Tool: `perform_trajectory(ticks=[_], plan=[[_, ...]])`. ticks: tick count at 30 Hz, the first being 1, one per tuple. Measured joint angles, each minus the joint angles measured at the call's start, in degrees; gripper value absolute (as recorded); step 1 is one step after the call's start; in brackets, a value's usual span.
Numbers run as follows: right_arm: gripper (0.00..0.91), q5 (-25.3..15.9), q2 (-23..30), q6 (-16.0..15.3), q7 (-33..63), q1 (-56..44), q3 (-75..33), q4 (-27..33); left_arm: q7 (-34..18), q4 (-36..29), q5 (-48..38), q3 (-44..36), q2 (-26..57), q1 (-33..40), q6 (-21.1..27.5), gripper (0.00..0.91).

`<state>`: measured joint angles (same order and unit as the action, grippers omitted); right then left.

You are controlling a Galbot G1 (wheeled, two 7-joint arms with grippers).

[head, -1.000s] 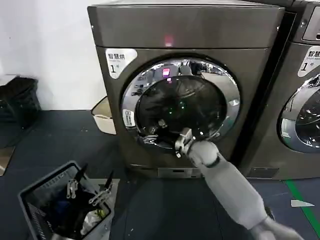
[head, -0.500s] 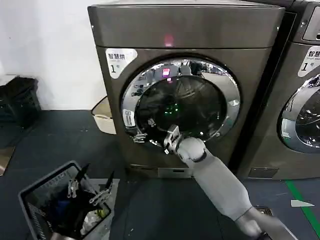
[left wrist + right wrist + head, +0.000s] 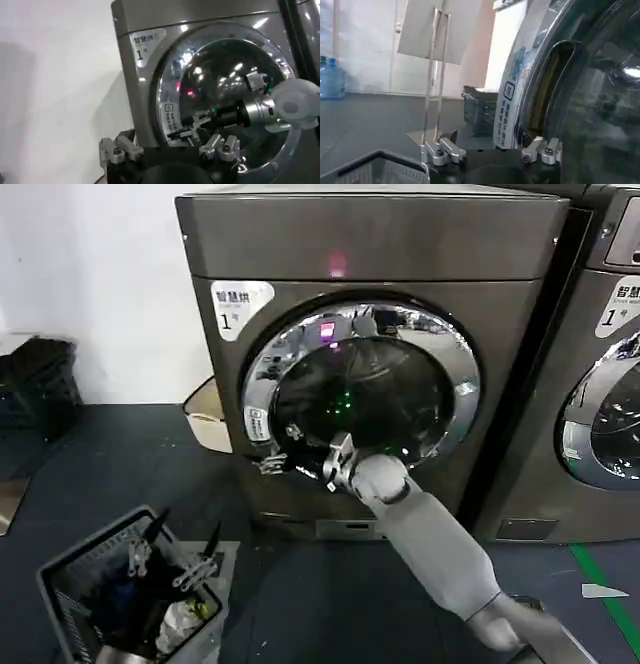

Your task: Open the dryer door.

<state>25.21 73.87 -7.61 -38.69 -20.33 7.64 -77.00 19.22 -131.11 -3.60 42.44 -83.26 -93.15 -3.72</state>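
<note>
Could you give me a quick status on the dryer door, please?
Right gripper at dryer door lower-left rim. Left gripper waiting, open. Door not swung out.

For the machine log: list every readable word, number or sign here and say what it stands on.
"1": white sticker at the upper front corner of the dryer; its Chinese characters read 智慧烘.
"1": like sticker on the twin machine; characters 智慧, the rest cut off.
Small label on the dryer door chrome ring: unreadable.

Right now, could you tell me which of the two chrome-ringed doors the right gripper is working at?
The dryer door on the dryer with the pink light, left of the partly seen twin machine. The right gripper sits at its lower-left rim.
</note>
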Motion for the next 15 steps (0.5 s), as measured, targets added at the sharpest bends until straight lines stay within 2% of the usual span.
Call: perform_trajectory(ticks=[4, 6, 15], plan=[[0.907, 0.6, -1.8, -0.3, -2.3, -1.2, 0.1, -3.3, 2.2, 0.7, -5.0, 1.2, 0.9, 0.8, 2.5, 0.907], [0.907, 1.3, -2.6, -0.5, -3.5, -1.7, -0.2, -4.5, 0.5, 1.2, -7.6, 2.0, 1.7, 1.3, 4.8, 0.907], [0.907, 4.9, -7.6, -1.6, -12.7, -5.1, -3.2, -10.8, 0.0, 3.6, -12.6, 5.8, 6.9, 3.0, 4.7, 0.907]])
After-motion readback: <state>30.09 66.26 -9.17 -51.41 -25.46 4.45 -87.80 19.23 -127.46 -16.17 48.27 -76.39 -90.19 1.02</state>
